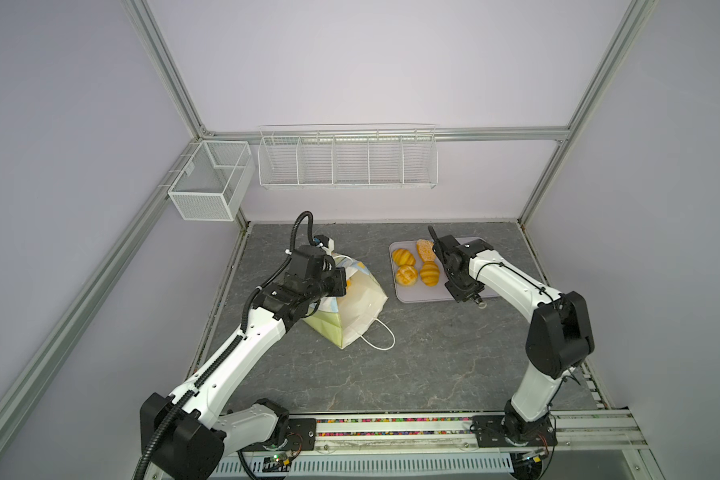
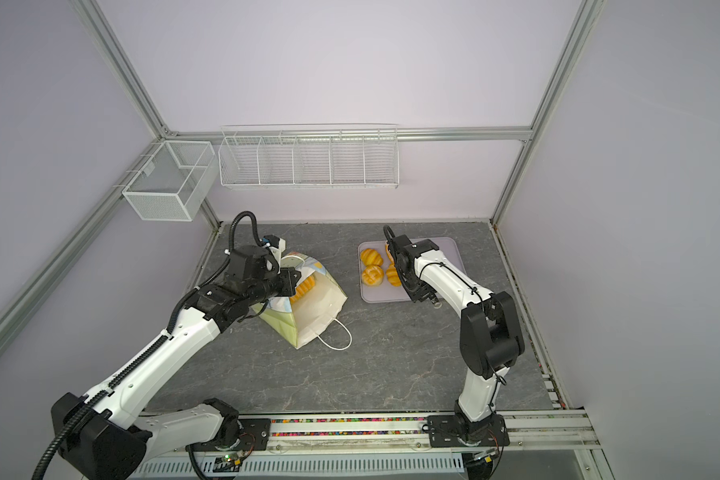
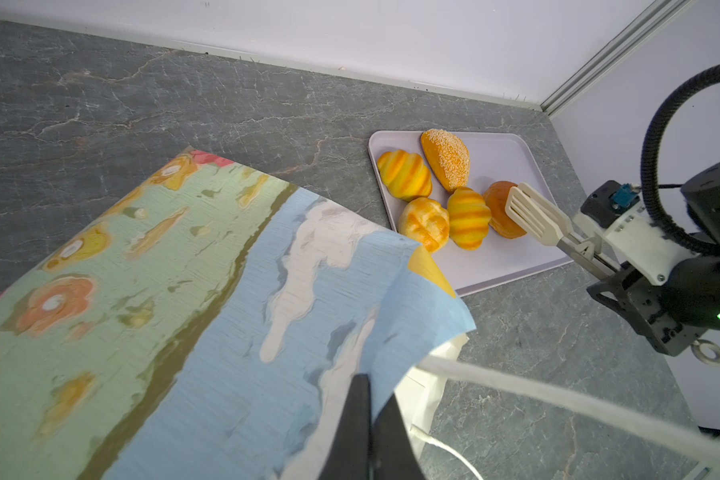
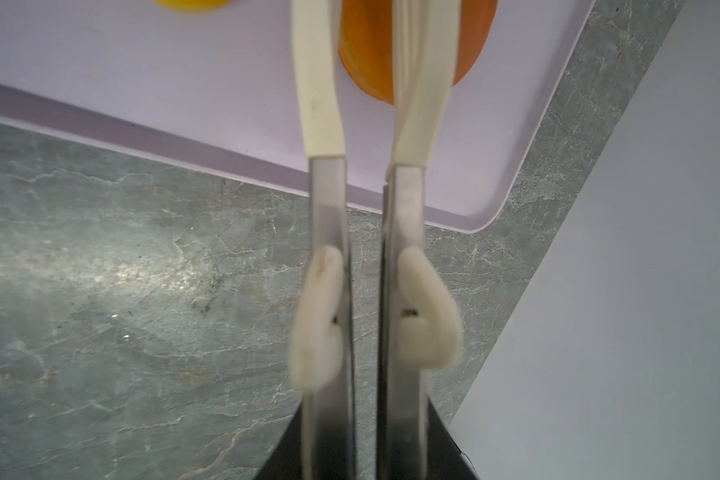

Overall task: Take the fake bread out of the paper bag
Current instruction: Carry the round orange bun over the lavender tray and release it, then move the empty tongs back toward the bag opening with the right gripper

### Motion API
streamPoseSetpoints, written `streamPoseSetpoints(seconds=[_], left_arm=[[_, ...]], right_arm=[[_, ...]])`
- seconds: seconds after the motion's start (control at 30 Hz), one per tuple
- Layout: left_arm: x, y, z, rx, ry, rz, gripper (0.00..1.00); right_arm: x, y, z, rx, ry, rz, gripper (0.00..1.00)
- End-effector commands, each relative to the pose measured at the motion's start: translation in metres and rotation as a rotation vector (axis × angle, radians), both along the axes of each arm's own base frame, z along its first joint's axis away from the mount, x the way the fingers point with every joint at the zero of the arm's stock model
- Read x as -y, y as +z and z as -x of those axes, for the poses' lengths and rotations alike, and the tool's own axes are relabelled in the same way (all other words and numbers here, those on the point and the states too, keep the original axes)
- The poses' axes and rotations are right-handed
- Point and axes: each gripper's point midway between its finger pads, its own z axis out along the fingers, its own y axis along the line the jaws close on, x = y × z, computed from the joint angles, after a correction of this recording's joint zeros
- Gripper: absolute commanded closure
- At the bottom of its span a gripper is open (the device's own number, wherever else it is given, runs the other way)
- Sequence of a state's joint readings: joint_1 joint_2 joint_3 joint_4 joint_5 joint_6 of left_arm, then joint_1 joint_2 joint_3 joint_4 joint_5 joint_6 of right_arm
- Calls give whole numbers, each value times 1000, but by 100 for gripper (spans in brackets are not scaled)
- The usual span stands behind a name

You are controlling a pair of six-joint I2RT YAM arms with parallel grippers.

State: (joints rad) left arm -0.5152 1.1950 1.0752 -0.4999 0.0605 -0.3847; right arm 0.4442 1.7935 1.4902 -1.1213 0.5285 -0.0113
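Fingers of my left gripper are pinched fully together on the blue-sky edge of the paper bag, which is tipped over on the grey tabletop. One striped loaf shows inside it. Five pieces of fake bread sit on the lilac tray nearby. My right gripper hangs over the smooth bun there, its cream tong blades a narrow gap apart, gripping nothing I can see.
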Motion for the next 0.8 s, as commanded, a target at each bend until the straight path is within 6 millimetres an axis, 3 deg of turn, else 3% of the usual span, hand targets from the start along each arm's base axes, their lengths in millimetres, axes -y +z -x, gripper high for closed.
streamPoseSetpoints(seconds=[0.0, 0.2, 0.3, 0.5, 0.6, 0.77], left_arm=[[-5, 1, -1, -12, 26, -4, 100], [-5, 4, -1, -6, 24, -3, 100], [-5, 8, -1, 5, 20, 1, 100], [-5, 20, 0, 43, 0, -9, 100], [-4, 26, 2, 79, -33, -21, 100], [1, 31, 6, 156, -109, -42, 100]], right_arm=[[-5, 22, -4, 71, -18, -39, 71], [-5, 45, -4, 143, -43, -74, 78], [9, 54, 0, 178, -108, -72, 80], [43, 34, 20, 114, -296, -149, 83], [37, 30, 29, 110, -301, -211, 84], [9, 24, 45, 93, -277, -384, 83]])
